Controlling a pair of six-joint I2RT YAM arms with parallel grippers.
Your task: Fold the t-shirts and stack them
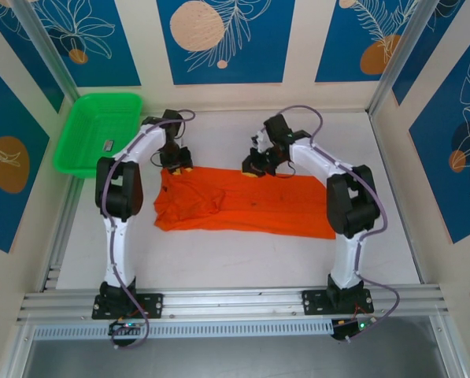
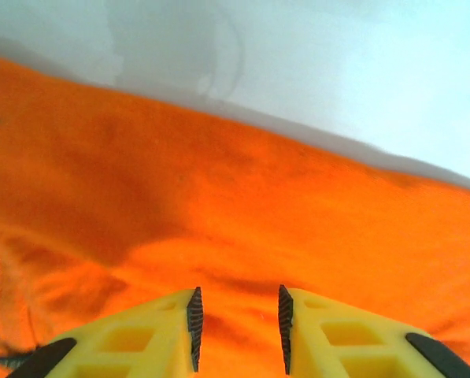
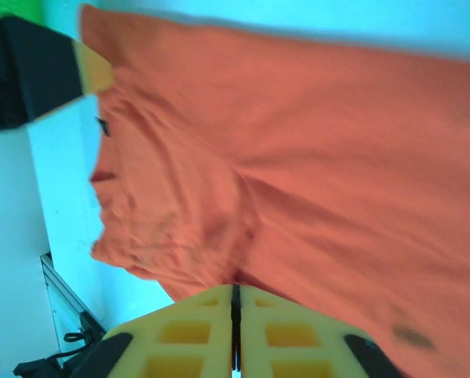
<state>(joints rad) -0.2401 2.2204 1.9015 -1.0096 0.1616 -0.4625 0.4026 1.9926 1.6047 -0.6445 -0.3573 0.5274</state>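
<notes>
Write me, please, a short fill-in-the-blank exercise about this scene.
The t-shirt lying on the table is ____.
The green tray sits at the table's far ____ corner.
The right tool has its jaws ____.
Missing words: orange; left; shut.

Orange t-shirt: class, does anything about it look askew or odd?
The t-shirt lies flat at its right end, but its left end is bunched and creased, and a small dark smudge marks the cloth.
</notes>
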